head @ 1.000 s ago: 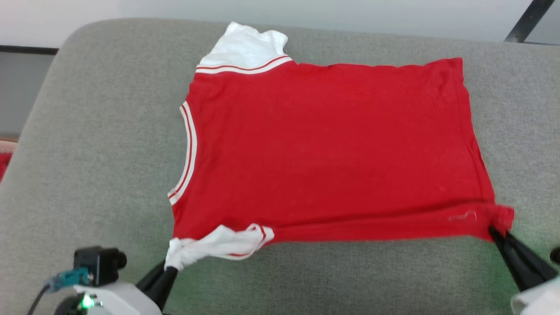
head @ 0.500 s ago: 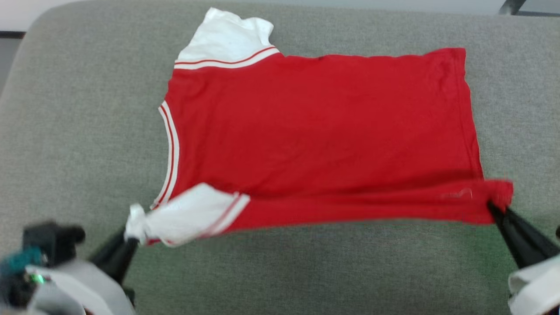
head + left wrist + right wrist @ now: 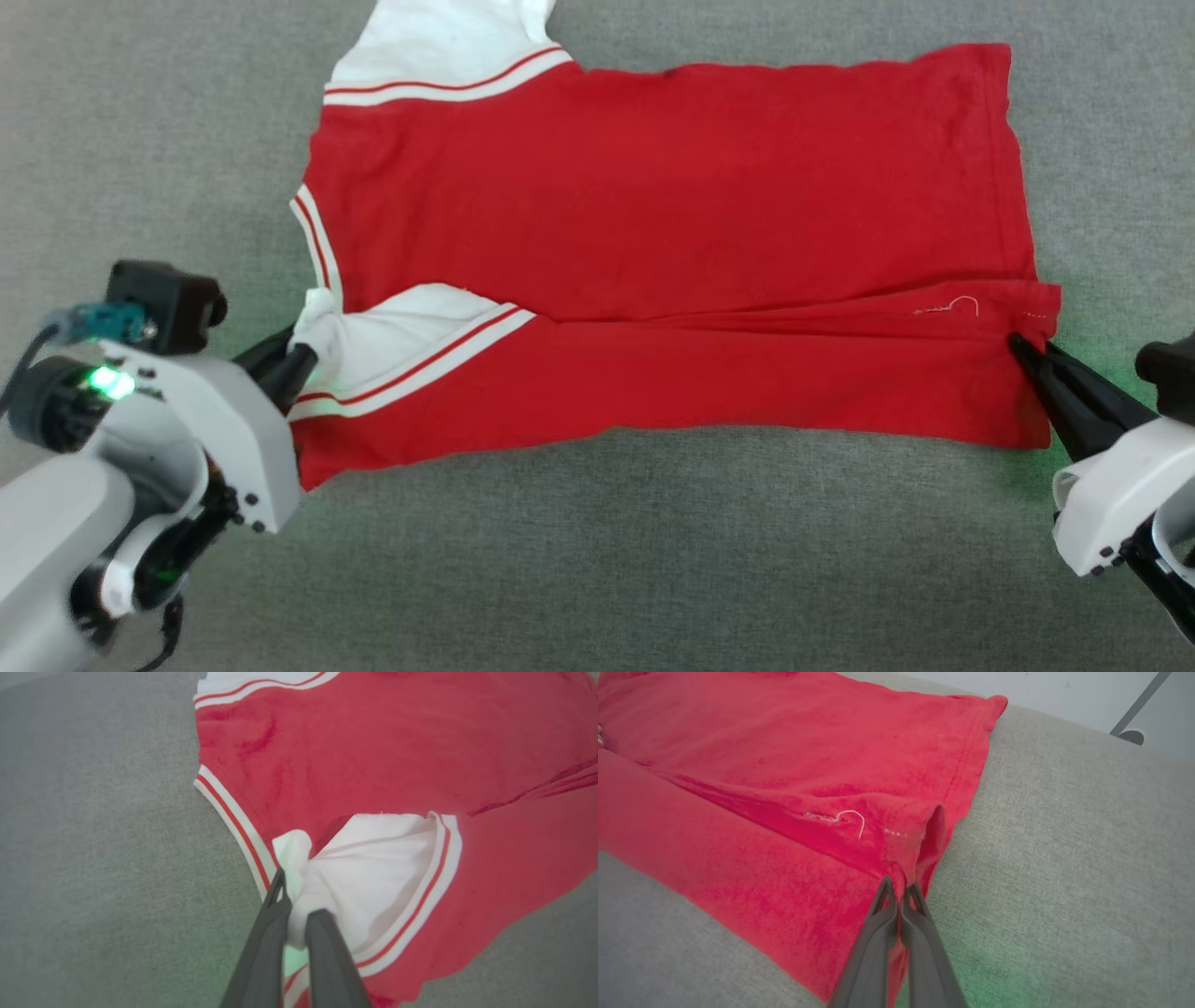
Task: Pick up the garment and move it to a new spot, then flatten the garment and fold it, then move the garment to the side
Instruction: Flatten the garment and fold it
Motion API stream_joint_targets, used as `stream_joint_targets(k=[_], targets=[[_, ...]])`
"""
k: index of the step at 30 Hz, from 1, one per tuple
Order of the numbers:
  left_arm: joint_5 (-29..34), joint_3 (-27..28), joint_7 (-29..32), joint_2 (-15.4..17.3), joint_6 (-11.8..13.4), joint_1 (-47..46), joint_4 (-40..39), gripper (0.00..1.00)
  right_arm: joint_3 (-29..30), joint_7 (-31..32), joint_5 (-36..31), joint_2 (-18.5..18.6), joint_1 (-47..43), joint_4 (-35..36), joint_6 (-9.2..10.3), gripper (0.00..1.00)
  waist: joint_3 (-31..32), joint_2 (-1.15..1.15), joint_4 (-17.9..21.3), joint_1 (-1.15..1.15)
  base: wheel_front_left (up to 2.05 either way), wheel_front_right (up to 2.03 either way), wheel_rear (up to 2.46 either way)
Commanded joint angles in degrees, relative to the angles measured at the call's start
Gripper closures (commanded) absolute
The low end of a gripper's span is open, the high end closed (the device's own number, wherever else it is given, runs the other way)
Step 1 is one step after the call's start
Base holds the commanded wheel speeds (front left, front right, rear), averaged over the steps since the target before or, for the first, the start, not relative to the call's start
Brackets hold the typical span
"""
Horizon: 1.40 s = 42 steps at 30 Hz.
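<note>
Garment (image 3: 672, 205) reads as light, limp jersey with no stiffness, so it will sag between holds. Best grabbed at the edges, as now: left gripper (image 3: 297, 355) at 9 o'clock clenched on the bunched white sleeve (image 3: 373, 868), right gripper (image 3: 1022, 345) at 3 o'clock pinched on the red hem corner (image 3: 924, 830). It lies spread from centre to 12 o'clock on a grey woven cushion (image 3: 597, 560), soft and probably draggy; pale wall (image 3: 1041, 690) and dark strut (image 3: 1141, 702) sit beyond, at 1 o'clock in the right wrist view.
</note>
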State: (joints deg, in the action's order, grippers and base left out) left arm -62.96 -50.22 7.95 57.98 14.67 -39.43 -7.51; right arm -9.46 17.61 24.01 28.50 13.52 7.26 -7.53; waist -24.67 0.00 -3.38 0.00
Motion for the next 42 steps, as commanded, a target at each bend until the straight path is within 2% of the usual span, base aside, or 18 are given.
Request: stream_joint_targets(k=[1, 5, 8, 9, 10, 11, 12, 13, 15, 23, 26, 33, 42], targets=[[-0.18, -0.48, 0.68, -1.68, -1.51, -1.46, 2.8, 1.0, -0.47, 0.47, -0.13, -0.25, 1.46, -1.36, 0.09, 1.0, -0.93, 0.0, 0.4, 0.0, 0.0, 0.0, 0.0], [-1.14, -1.63, 2.47, -5.09, -4.25, -2.92, 8.12, 1.0, -1.65, 1.54, 0.71, -0.59, 2.62, -3.38, 0.09, 1.0, -1.05, 0.0, 0.35, 0.0, 0.0, 0.0, 0.0], [-2.46, -2.06, 3.67, -6.83, -5.39, -3.36, 10.74, 0.67, -1.99, 3.35, 1.67, -0.76, 3.15, -4.22, 0.09, 1.0, -0.38, 0.0, 0.17, 0.0, 0.0, 0.0, 0.0], [-2.95, -2.08, 4.11, -7.1, -5.6, -3.47, 11.4, 0.56, -2.43, 4.32, 1.81, -0.43, 2.96, -4.28, 0.09, 0.9, 0.05, 0.0, 0.06, 0.0, 0.0, 0.0, 0.0], [-3.45, -2.03, 4.43, -7.19, -5.81, -3.53, 11.82, 0.18, -2.58, 5.01, 1.97, -0.25, 3.05, -4.24, 0.09, 0.65, 0.49, 0.0, -0.03, 0.0, 0.0, 0.0, 0.0], [-3.82, -1.95, 4.76, -7.23, -6.08, -3.6, 12.14, 0.0, -2.43, 5.73, 2.07, -0.26, 3.2, -4.24, 0.09, 0.54, 1.0, 0.0, -0.12, 0.0, 0.0, 0.0, 0.0], [-4.28, -1.81, 5.06, -7.35, -6.11, -3.58, 12.41, 0.0, -2.54, 6.89, 2.16, -0.18, 3.2, -4.27, 0.09, 0.11, 1.55, 0.0, -0.21, 0.0, 0.0, 0.0, 0.0], [-4.84, -1.66, 5.36, -7.47, -6.22, -3.53, 12.47, 0.0, -2.75, 7.77, 2.34, -0.01, 3.31, -3.99, 0.09, 0.0, 2.13, 0.0, -0.32, 0.0, 0.0, 0.0, 0.0], [-5.33, -1.7, 6.11, -7.15, -6.34, -3.57, 12.33, 0.0, -2.53, 9.75, 2.93, -0.05, 3.6, -3.72, 0.09, 0.0, 3.4, 0.0, -0.53, 0.0, 0.0, 0.0, 0.0], [-5.69, -1.31, 7.57, -5.23, -3.96, -3.21, 9.34, 0.0, -1.81, 17.94, 3.54, -0.11, 5.32, -2.11, 0.09, 0.0, 8.35, 0.0, -1.15, 0.0, 0.0, 0.0, 0.0], [-5.43, -0.82, 6.61, -4.73, -2.97, -2.64, 7.56, 0.0, -1.65, 18.57, 3.44, 0.43, 5.95, -0.2, 0.09, 0.0, 10.0, 0.0, -1.47, 0.0, 0.0, 0.0, 0.0], [-5.39, 0.03, 3.38, -3.76, -0.65, 0.18, 3.89, 0.0, -0.3, 14.01, 1.89, 0.51, 4.65, 3.39, 0.09, 0.0, 12.86, 0.0, -1.69, 0.0, 0.0, 0.0, 0.0], [-7.55, 2.57, -5.23, -1.8, 3.69, 8.33, -2.18, 0.0, 2.75, 0.09, -4.74, -2.46, -0.94, 8.21, 0.09, 0.0, 15.81, 0.0, -0.66, 0.0, 0.0, 0.0, 0.0]])
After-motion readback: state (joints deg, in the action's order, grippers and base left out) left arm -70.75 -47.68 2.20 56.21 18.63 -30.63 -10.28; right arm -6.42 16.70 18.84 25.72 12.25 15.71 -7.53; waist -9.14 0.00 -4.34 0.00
